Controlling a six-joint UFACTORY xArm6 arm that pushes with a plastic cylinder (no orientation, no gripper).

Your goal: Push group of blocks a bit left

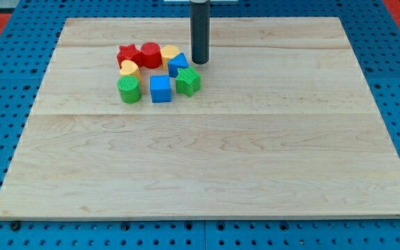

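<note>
The group of blocks is clustered at the desk's (207,173) upper left: red star-ish block (127,55), red cylinder (151,54), two yellow blocks (169,53) and (130,68) (shapes hard to make out), blue block (178,64), blue cube (161,89), green cylinder (128,89), green block (188,81). All are packed close, most touching or nearly so. My tip (199,62) is set just beside the group's right edge, next to the blue block & above the green block, probably placed there so a leftward sweep carries the cluster as one. No end effector is fitted; the rod has nothing to spread or pinch, so no such state can be told. Nothing is seen blocking the way: bare wood lies left of the group, w/ the desk edge not far beyond. Risk judged: the lower blocks may be missed by a straight push.
</note>
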